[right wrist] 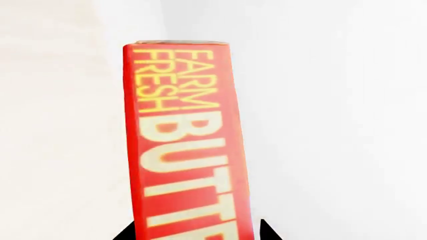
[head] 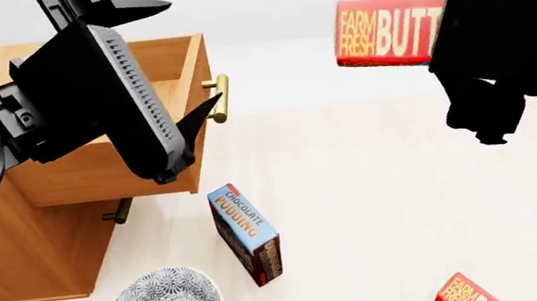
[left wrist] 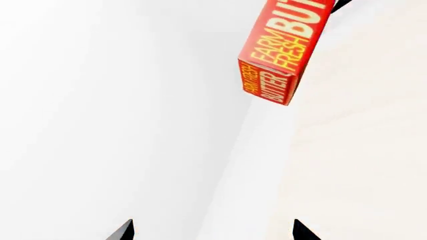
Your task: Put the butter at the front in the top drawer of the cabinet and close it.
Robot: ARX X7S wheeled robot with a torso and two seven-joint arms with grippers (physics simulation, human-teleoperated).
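1. Two butter boxes were showing; the right gripper (right wrist: 197,231) had one butter (head: 388,31) clamped, upper right of frame.
2. Left gripper (left wrist: 213,230) was spread wide, holding nothing; top drawer (head: 100,168) stood open at left.

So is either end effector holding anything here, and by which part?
The right end effector holds a butter box by one end, lifted off the surface. The left end effector is open and empty.
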